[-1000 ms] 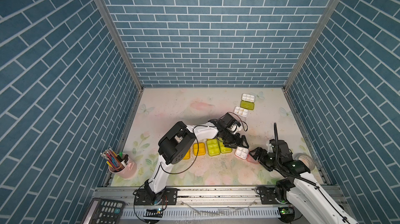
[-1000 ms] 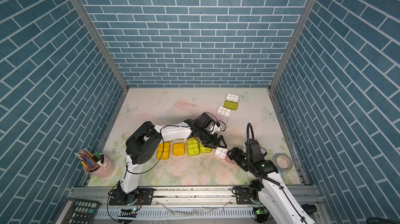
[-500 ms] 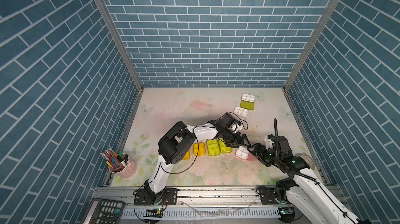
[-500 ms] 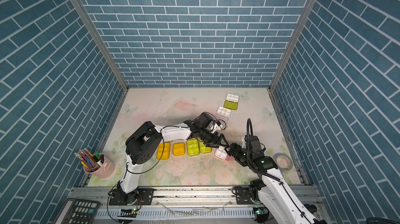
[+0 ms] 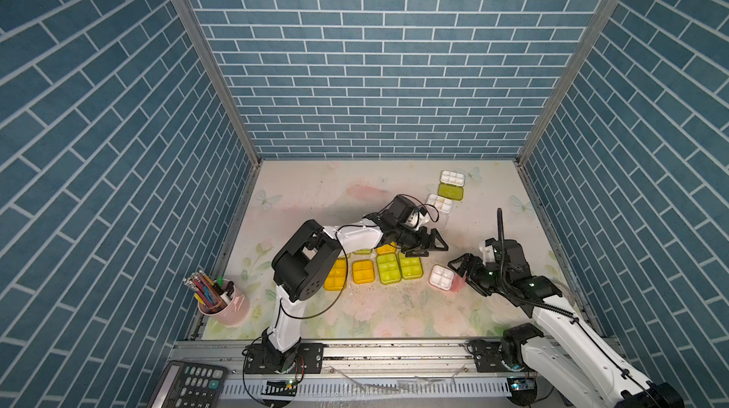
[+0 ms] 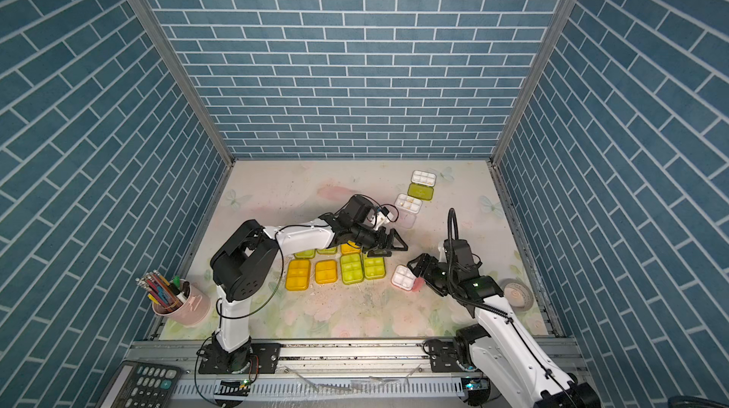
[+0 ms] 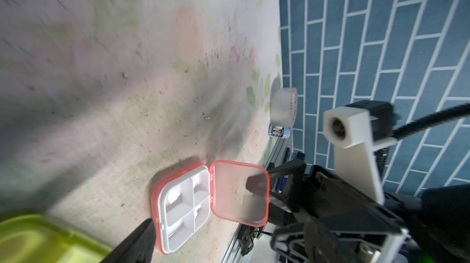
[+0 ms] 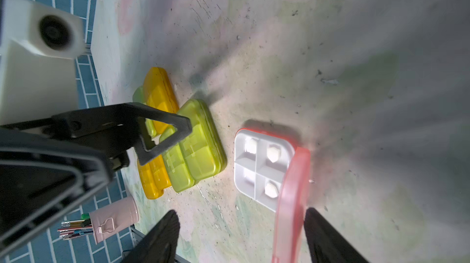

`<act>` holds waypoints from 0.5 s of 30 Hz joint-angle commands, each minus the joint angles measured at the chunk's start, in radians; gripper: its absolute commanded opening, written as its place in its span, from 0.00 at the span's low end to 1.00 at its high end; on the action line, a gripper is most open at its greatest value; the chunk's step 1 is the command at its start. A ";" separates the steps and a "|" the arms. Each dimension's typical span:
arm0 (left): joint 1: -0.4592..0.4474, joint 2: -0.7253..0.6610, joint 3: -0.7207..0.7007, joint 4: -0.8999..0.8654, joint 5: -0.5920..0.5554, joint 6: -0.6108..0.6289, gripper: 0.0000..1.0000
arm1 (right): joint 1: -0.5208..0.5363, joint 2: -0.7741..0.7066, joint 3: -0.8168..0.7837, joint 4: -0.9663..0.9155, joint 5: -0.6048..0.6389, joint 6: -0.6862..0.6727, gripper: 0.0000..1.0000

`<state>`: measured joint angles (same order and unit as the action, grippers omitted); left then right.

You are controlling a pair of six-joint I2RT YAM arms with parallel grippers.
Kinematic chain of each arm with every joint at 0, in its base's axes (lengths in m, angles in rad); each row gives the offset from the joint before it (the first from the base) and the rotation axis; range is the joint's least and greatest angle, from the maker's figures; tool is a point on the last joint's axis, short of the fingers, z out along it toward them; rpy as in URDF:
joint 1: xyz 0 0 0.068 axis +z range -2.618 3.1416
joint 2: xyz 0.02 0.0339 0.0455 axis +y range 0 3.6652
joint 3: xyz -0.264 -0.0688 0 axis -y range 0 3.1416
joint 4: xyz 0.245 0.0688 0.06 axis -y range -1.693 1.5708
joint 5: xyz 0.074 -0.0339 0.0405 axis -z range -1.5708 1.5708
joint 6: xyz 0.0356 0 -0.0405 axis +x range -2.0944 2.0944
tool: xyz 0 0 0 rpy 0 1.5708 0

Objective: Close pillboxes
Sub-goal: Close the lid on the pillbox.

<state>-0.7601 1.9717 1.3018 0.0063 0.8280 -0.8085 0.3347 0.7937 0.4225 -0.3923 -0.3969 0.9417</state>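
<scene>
Beside the pink pillbox (image 5: pixel 442 277), closed pillboxes (image 5: pixel 388 268) and left pincer (image 5: pixel 428 248) crowd.

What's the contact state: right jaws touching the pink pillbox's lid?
Touching. In the right wrist view the right gripper straddles the raised pink lid, jaws open, with one finger flush against its outer face, no gap.

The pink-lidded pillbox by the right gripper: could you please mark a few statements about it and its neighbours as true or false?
1. The pink pillbox has its lid open. True.
2. It has six compartments. False: four, holding white tablets.
3. The right gripper is open, with the lid between its fingers. True.
4. The left gripper holds the pink pillbox. False: it is open, empty and apart from it.
5. The green pillboxes nearest it are open. False: their lids are shut.
</scene>
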 commanded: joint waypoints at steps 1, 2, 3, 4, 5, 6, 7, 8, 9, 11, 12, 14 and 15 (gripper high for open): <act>0.045 -0.067 -0.001 -0.001 -0.026 0.017 0.92 | -0.001 0.035 0.031 0.027 -0.013 -0.017 0.78; 0.059 -0.079 -0.001 -0.008 -0.034 0.022 0.92 | -0.002 0.049 0.035 0.029 -0.009 -0.021 0.78; 0.075 -0.094 -0.002 -0.017 -0.041 0.027 0.92 | -0.002 0.066 0.042 0.029 -0.002 -0.029 0.78; 0.093 -0.108 -0.003 -0.025 -0.049 0.030 0.92 | -0.001 0.084 0.050 0.032 0.000 -0.036 0.78; 0.109 -0.119 -0.005 -0.034 -0.058 0.033 0.92 | -0.002 0.102 0.056 0.037 0.000 -0.041 0.78; 0.124 -0.132 -0.007 -0.036 -0.066 0.031 0.93 | -0.001 0.122 0.064 0.042 0.000 -0.043 0.78; 0.136 -0.138 -0.012 -0.036 -0.075 0.030 0.93 | 0.000 0.138 0.075 0.045 -0.003 -0.047 0.78; 0.145 -0.147 -0.017 -0.037 -0.084 0.028 0.93 | 0.000 0.152 0.082 0.047 -0.006 -0.052 0.78; 0.151 -0.153 -0.023 -0.039 -0.095 0.025 0.93 | 0.000 0.165 0.092 0.047 -0.008 -0.059 0.78; 0.153 -0.155 -0.029 -0.049 -0.109 0.023 0.93 | 0.000 0.182 0.104 0.046 -0.002 -0.067 0.78; 0.153 -0.150 -0.031 -0.049 -0.110 0.021 0.93 | 0.000 0.192 0.110 0.048 -0.001 -0.069 0.78; 0.153 -0.142 -0.032 -0.044 -0.104 0.010 0.93 | 0.000 0.211 0.117 0.055 -0.008 -0.070 0.78; 0.153 -0.141 -0.033 -0.043 -0.104 0.007 0.93 | 0.000 0.222 0.120 0.056 -0.011 -0.072 0.78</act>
<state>-0.6025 1.8248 1.2827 -0.0151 0.7364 -0.7990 0.3347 0.9966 0.5179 -0.3477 -0.4007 0.9016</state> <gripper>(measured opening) 0.928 0.778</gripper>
